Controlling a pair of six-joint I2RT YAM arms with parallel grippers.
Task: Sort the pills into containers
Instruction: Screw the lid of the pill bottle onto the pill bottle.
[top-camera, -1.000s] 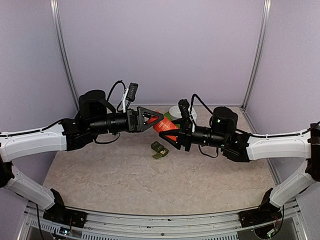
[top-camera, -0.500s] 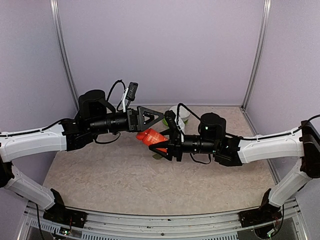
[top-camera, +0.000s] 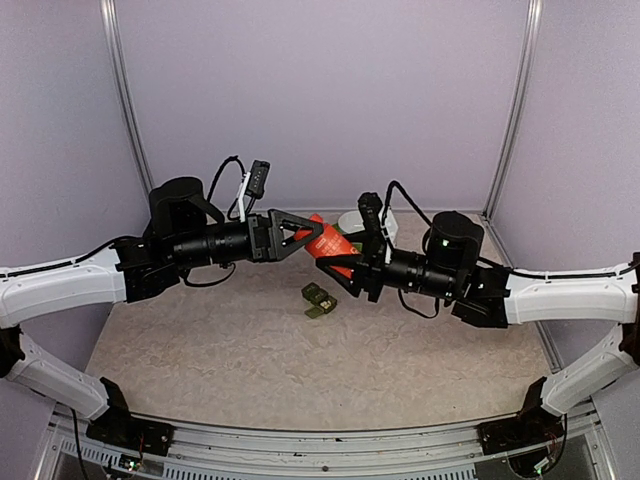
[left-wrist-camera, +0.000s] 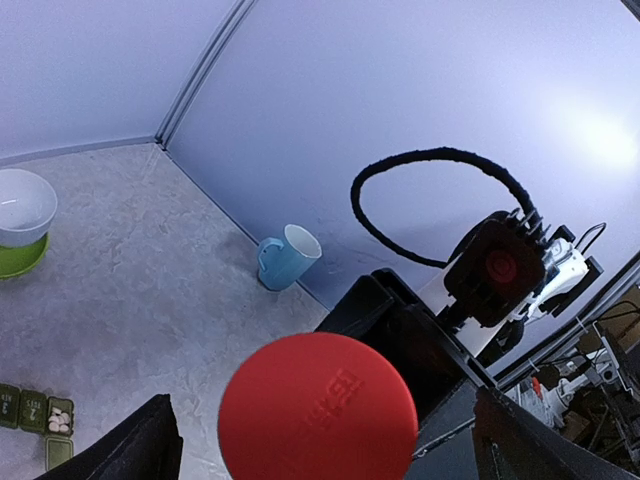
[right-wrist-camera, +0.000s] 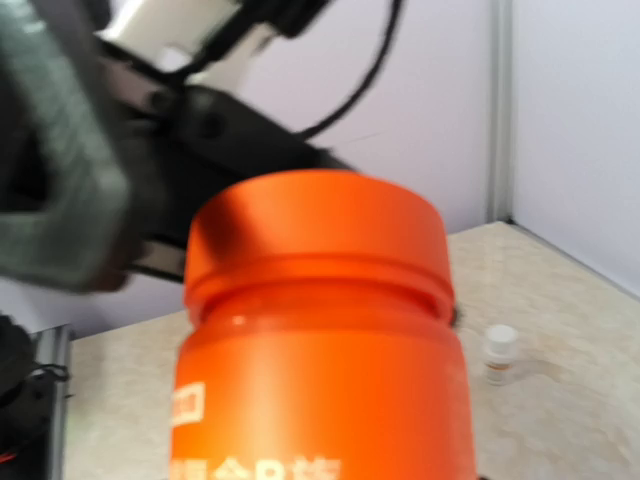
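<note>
Containers (top-camera: 319, 300) flat near the middle of the worktop (top-camera: 200, 350), long axis seemingly slanting far-left to near-right, too small to fix firmly; white pills (left-wrist-camera: 58, 422) showing in one end compartment. Above and just beyond, clear of the surface, a red bottle (top-camera: 333, 254) tilted, cap toward the left arm, clamped in the right hand (top-camera: 342, 270). Left hand (top-camera: 305, 236) spread wide around that cap, not closed on it. Toward the far edge, a white bowl (top-camera: 358, 221) on a green plate (left-wrist-camera: 20, 258); blue mug (left-wrist-camera: 290, 258) at an edge by the wall; tiny white bottle (right-wrist-camera: 500, 348) elsewhere on the surface.
</note>
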